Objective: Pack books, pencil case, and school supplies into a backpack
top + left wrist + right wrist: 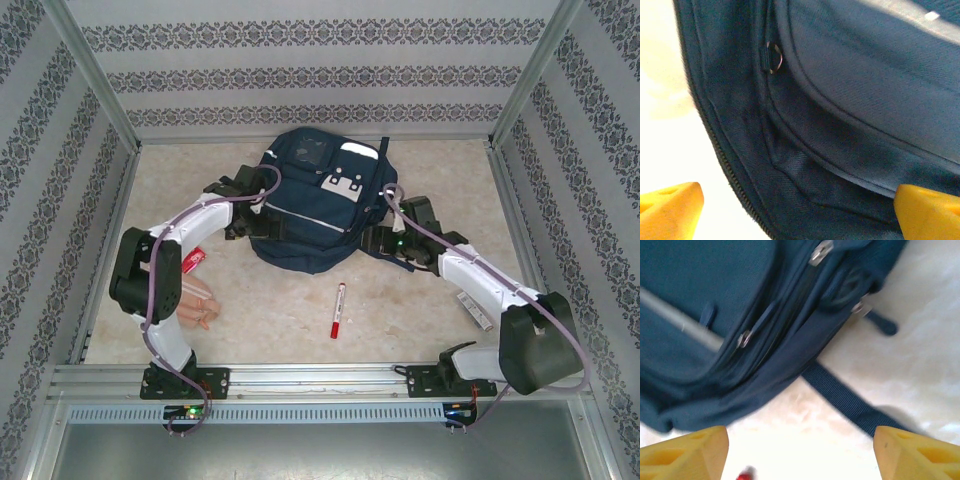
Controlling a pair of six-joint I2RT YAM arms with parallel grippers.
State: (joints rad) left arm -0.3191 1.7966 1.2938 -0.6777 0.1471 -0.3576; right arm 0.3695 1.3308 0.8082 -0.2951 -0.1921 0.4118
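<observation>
Backpack (310, 215) lies flat mid-table toward the far edge, front pockets up, white patches at its far end. Marker pen (338, 310) lies on bare table (270, 300) toward the near edge, red cap pointing near, apart from the backpack's near end. Pencil case (203, 305) sits toward the near-left corner, partly under the left arm's elbow.

Left gripper (243, 218) is at the backpack's left side. In the left wrist view the left gripper (799, 210) has its yellow fingertips (670, 210) wide apart - nothing pinched, navy fabric (840, 100) with a zipper line and a small metal ring (774, 57) right ahead. Contact with the fabric: cannot tell.

Right gripper (385, 240) is at the backpack's near-right side. In the right wrist view the right gripper (800, 452) is spread too, its fingertips (917, 452) apart over bare table - backpack (700, 290) ahead with zipper pulls (744, 338) and a dark strap (840, 395) trailing on the table. It holds nothing.
</observation>
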